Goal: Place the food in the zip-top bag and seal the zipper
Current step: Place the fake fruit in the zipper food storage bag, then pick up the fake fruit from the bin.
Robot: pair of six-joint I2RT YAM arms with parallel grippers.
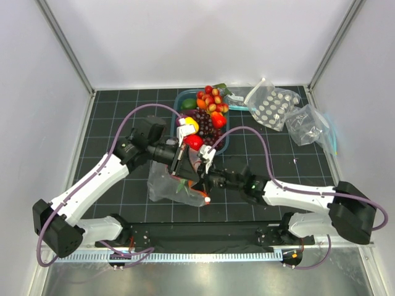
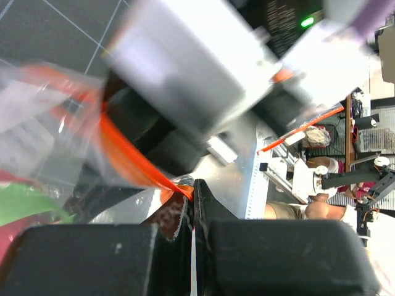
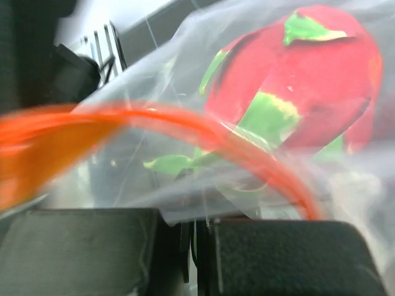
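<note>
While both arms meet near the table's middle, the left gripper [image 2: 192, 213] is clamped narrow on the orange-red zipper [image 2: 126, 157], the strip running off toward 10 o'clock in its wrist view. The zip-top bag [image 1: 163, 188] lies crumpled just below the grippers, at about 7 o'clock from the teal bin [image 1: 223, 139]. A red toy with green leaves [image 3: 296, 80] shows through the film inside it. The right gripper [image 3: 196, 243] is likewise pinched tight on the bag's rim, with the zipper arcing just above its jaws. More food [image 1: 208, 117] is heaped in the bin at 12 o'clock. Two other clear pouches [image 1: 271, 105] lie at 2 o'clock.

I judge the step in hand to be work at the bag's mouth, probably closing it. Whether the two tracks are mated I cannot tell. The next move likely calls for one gripper anchoring an end while the other slides along the strip, pressing it shut.
</note>
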